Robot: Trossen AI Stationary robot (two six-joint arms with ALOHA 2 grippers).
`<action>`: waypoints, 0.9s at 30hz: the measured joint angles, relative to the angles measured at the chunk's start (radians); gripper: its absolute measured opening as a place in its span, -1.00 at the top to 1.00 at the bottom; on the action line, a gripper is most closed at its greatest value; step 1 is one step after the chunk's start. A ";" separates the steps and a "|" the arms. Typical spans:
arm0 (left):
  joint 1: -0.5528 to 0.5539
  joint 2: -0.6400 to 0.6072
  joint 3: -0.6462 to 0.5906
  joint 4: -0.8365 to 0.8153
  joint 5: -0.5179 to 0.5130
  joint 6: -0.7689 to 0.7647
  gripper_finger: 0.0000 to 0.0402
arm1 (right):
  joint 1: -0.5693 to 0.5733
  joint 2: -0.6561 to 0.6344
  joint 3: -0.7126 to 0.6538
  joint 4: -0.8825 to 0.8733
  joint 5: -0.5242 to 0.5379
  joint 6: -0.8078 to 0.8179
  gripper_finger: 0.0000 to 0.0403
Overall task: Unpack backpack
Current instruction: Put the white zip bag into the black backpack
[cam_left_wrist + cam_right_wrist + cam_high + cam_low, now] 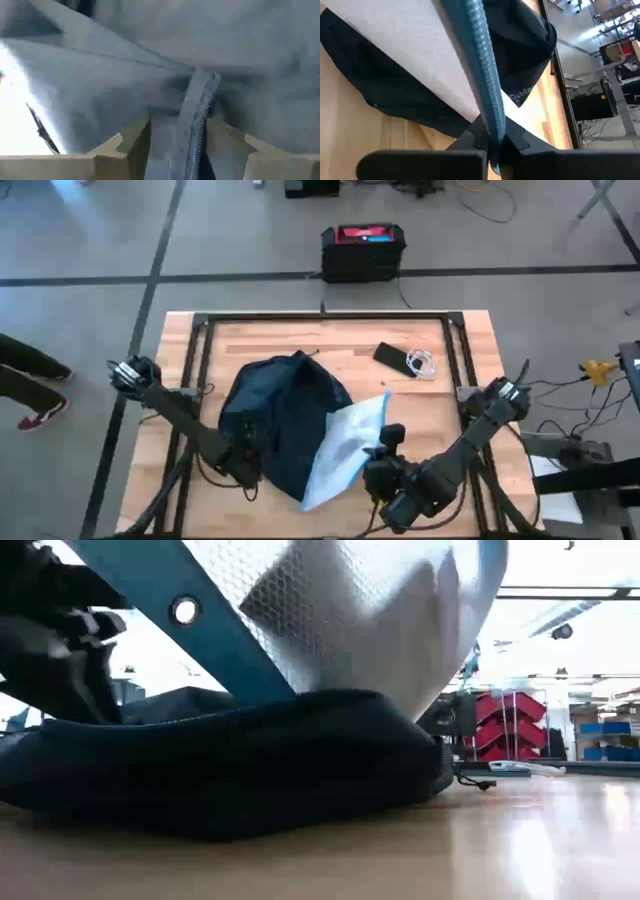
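The left gripper [243, 452] is closing on the backpack [285, 420] fabric beside its zipper [197, 125]. The backpack lies mid-table [350, 345]. The right gripper [382, 448] is closed on the blue edge of a bubble-wrap pouch [345, 448] that partly protrudes from the backpack, its remainder hidden.

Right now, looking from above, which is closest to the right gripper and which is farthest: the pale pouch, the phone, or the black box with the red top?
1. Pale pouch: held in the right gripper, sticking out of the backpack.
2. Phone: on the table's far side.
3. Black box with the red top: on the floor beyond the table.
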 joint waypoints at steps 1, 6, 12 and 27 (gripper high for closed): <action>0.011 0.000 -0.007 -0.002 0.010 -0.014 0.43 | 0.000 0.000 0.000 0.000 0.010 -0.002 1.00; 0.035 0.000 -0.019 -0.001 0.035 -0.085 0.94 | 0.002 -0.003 0.000 -0.001 0.054 -0.027 1.00; 0.003 -0.001 0.065 -0.007 0.028 -0.098 0.99 | 0.001 -0.043 0.000 0.001 0.130 -0.085 1.00; -0.188 -0.032 0.505 -0.463 -0.348 -0.138 1.00 | -0.262 -0.139 0.000 0.406 -0.439 -0.679 1.00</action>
